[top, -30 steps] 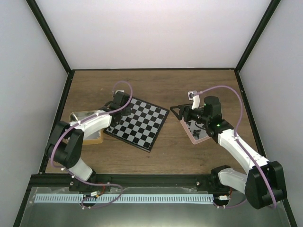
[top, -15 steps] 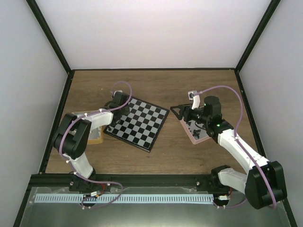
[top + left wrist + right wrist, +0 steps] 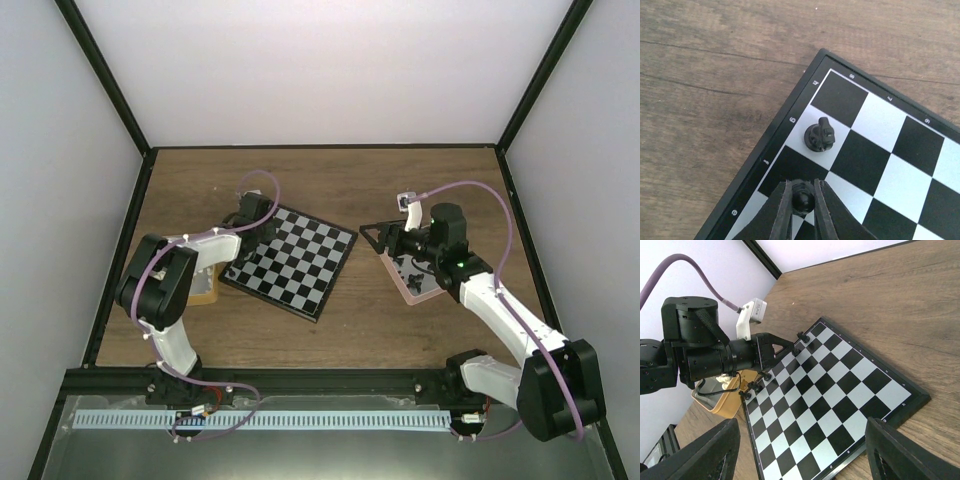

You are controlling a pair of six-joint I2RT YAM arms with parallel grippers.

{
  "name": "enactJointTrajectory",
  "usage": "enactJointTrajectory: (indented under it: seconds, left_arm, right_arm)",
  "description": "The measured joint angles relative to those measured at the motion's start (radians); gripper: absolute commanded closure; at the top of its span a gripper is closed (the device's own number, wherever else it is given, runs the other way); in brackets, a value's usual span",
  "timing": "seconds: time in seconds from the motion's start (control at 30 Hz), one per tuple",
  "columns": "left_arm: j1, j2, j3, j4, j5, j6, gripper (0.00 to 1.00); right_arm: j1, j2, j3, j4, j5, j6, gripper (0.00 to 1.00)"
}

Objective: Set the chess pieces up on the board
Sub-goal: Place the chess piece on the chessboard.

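Across the tabletop [image 3: 400,180], the board [image 3: 295,262] lies skewed, left of centre. A tan tray [image 3: 203,290] sits at its left and a pink tray [image 3: 428,290] well apart on the right. Our right claw [image 3: 801,455] hangs by the pink tray, spread wide and empty. Our left claw [image 3: 801,187] is at the board's far-left corner, clenched on a black piece [image 3: 801,198] above the edge row, near the black knight [image 3: 821,135] standing there. We judge that placing is the step in hand. We should centre the piece on its square, lower it straight and let go only once it is seated. Then we should lift straight up so the fingers miss the knight.
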Motion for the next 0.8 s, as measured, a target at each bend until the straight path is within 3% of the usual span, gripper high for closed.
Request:
enactJointTrajectory:
  seconds: [0.3,0.5,0.8]
  left_arm:
    - [0.000,0.000,0.002,-0.052,-0.010,0.002,0.76]
    - [0.000,0.001,0.003,-0.058,0.002,0.005,0.84]
    - [0.000,0.022,0.020,-0.055,0.004,0.012,0.85]
  right_arm:
    - [0.000,0.000,0.000,-0.012,0.000,0.001,0.30]
    - [0.000,0.000,0.000,-0.015,0.000,0.002,0.31]
    - [0.000,0.000,0.000,-0.018,0.000,0.005,0.31]
